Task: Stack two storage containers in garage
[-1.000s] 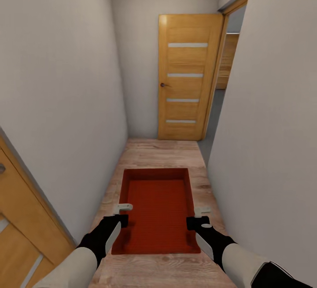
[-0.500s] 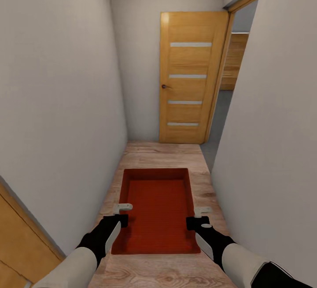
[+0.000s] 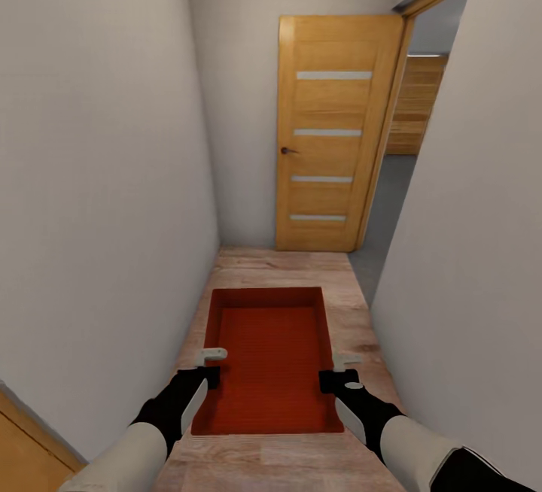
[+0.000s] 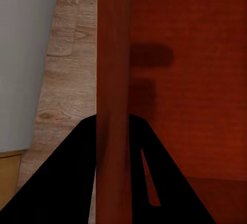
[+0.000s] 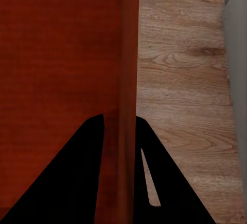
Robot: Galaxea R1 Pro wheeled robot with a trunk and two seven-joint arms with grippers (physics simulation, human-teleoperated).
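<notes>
Rolled forward down the hallway since a second ago: whole head view shifted, wooden door (image 3: 335,131) loomed larger, open doorway (image 3: 421,123) on the right widened, door at lower left mostly slid out of frame; container and arms kept the same place in view, so camera motion only. Carried one storage container (image 3: 267,360) in front of the trunk, above the wood-plank floor (image 3: 278,266), between both arms. Left gripper (image 3: 209,364) clamped on the left long wall, right gripper (image 3: 345,369) clamped on the right long wall; wrist views showed each thin wall (image 4: 113,80) (image 5: 128,80) pinched between dark fingers (image 4: 67,183) (image 5: 72,183). Long axis ran straight ahead, away from the trunk, open side up, level as far as could be judged. Both arms equally near, symmetric hold near the rear half. Probably mid-transport; next move likely a right turn through the doorway onto grey floor (image 3: 388,214), with the long axis needing to swing clear of the jamb.
</notes>
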